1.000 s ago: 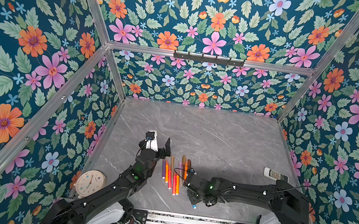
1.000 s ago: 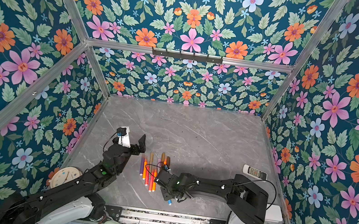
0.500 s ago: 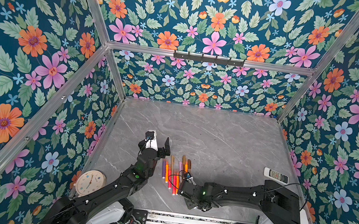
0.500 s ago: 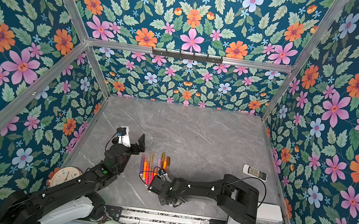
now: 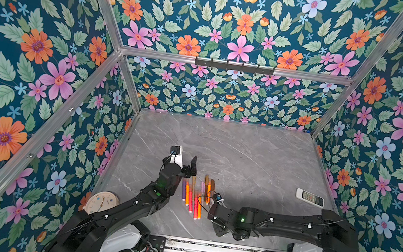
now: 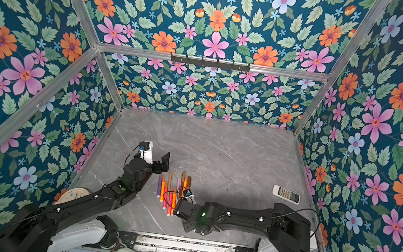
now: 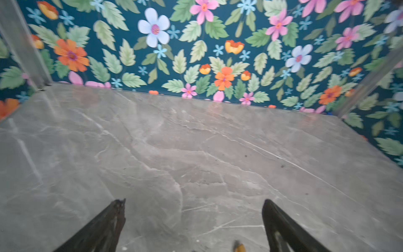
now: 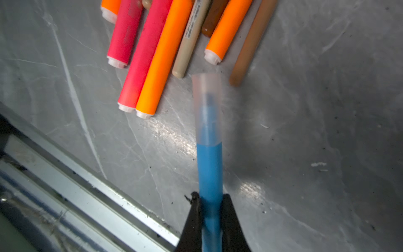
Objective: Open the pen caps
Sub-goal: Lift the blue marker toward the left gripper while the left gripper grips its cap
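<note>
Right tool (image 8: pixel 210 201) pinches the blue pen (image 8: pixel 209 165); left tool (image 7: pixel 193 203) gapes wide over the table (image 7: pixel 196 141).

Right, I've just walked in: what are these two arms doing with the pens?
The right gripper is shut on a light blue pen, gripping its barrel. The pen's translucent cap is on and points toward the other pens, which lie bunched on the grey table. The left gripper hangs open near the far end of that bunch, holding nothing.
</note>
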You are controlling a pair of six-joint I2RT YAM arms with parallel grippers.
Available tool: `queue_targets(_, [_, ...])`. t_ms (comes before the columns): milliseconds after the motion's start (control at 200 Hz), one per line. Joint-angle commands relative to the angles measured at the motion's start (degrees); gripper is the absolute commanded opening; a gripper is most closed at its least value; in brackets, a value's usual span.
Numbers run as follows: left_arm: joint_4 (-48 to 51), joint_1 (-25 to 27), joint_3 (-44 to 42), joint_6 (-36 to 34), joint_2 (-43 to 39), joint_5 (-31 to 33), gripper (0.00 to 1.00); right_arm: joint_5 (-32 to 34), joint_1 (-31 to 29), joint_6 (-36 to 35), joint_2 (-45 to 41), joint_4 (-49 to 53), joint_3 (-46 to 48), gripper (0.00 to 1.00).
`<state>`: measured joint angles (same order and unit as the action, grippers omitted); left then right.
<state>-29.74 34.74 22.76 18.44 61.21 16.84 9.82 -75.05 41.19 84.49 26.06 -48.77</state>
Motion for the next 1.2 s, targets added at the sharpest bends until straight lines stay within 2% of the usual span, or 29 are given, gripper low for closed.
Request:
queue_targets(0, [0.7, 0.0, 0.7, 6.3, 0.0, -8.4, 1.0, 3.4, -0.1, -2.0, -4.0, 1.7, 1.0, 0.05])
queue_targets(160, [3.6, 0.9, 2.8, 17.5, 0.0, -17.0, 1.0, 5.0, 2.9, -2.8, -10.2, 0.3, 3.9, 0.04])
queue_targets(295, [10.0, 4.3, 5.2, 26.7, 1.5, -17.5, 1.0, 3.6, 7.2, -3.4, -14.7, -4.3, 8.0, 0.02])
queue_targets(370, [9.3, 6.1, 4.4, 30.6, 2.0, -17.8, 1.0, 3.5, 8.5, -3.9, -16.4, -5.5, 9.3, 0.02])
queue_targets(515, [1.4, 8.0, 1.0, 37.4, 2.8, -21.7, 1.0, 3.5, 8.8, -4.7, -17.4, -5.3, 9.9, 0.02])
queue_targets(750, [2.8, 12.3, 3.3, 37.7, 4.5, -23.9, 0.98, 1.2, 8.8, -4.6, -18.5, -8.4, 11.6, 0.03])
queue_targets(895, [2.9, 12.8, 2.6, 38.6, 4.1, -24.8, 0.94, 1.2, 8.9, -4.5, -17.5, -10.6, 11.6, 0.03])
queue_targets(1195, [1.7, 14.2, 2.0, 38.6, 5.7, -27.3, 0.8, -0.6, 9.3, -6.1, -15.7, -12.9, 8.6, 0.03])
